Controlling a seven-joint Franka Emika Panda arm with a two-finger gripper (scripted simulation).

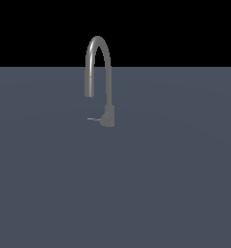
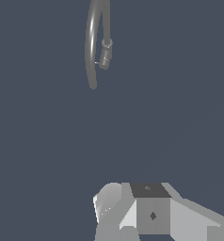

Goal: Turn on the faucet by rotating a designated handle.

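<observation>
The faucet (image 1: 107, 104) stands on the grey floor (image 1: 175, 184), handle (image 1: 92, 119) projecting toward the exterior view's left. The gripper (image 2: 132, 221) is well apart from it; jaw opening cannot be determined.

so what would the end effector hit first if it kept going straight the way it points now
Probably nothing soon: the way looks free across the flat blue-grey floor. The slim grey metal gooseneck faucet lies ahead, but depth is unclear, and the end effector's fingertips aren't clearly shown.
</observation>
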